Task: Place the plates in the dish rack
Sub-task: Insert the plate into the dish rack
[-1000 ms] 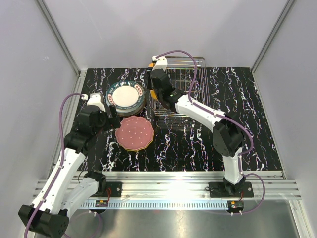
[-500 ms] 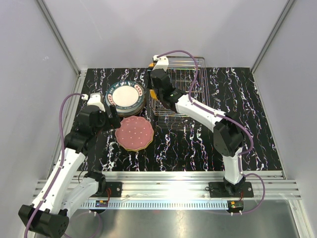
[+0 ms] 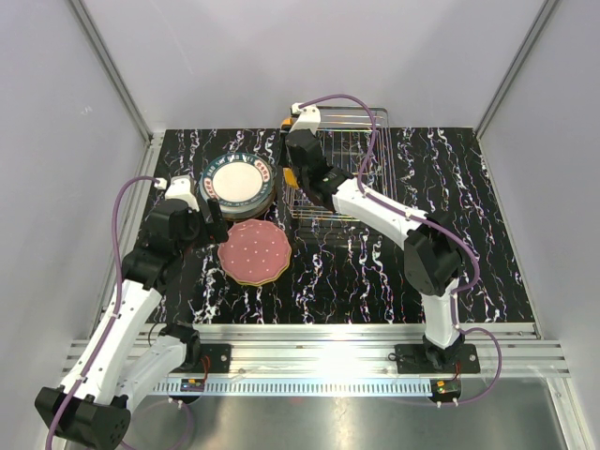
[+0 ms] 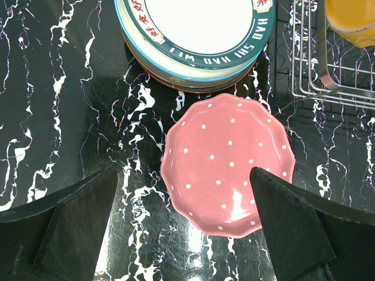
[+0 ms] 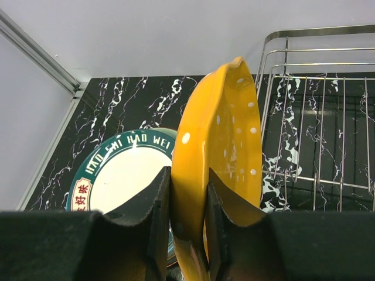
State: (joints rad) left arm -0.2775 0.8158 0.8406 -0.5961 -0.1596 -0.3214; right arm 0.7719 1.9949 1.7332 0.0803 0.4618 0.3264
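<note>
right gripper (image 5: 187, 181): jaws clamped on the upper rim of the orange plate (image 5: 225, 129), which stands on edge and leans a little.
orange plate position: in the air at the left end of the dish rack (image 5: 328, 35), between the rack and the plate stack (image 4: 193, 23). Not in a slot yet, as far as I can tell.
left gripper (image 4: 183, 172): jaws wide apart, holding nothing, hovering over the pink plate (image 4: 228, 158).
pink plate position: flat on the table (image 4: 58, 88), just on the near side of the stack and left of the rack's near corner.
stack: green-rimmed plate on top. Can't tell how many lie under it.
risk 1, slip: the pads hold only a short stretch of glazed rim, so the plate could pivot or drop on a fast move.
risk 2, wire clash: the scalloped edge could catch the rack wall or a divider. The rack looks light, so it might slide or tip.
risk 3, early release: if the plate is let go before it sits between 2 dividers, it may fall flat or roll out.
risk 4, arm clash: both arms are working close to the stack and the rack's left end.
risk 5, left pick: the pink plate lies flat on a hard surface. The fingers may fail to get under the rim and shove it into the stack.
</note>
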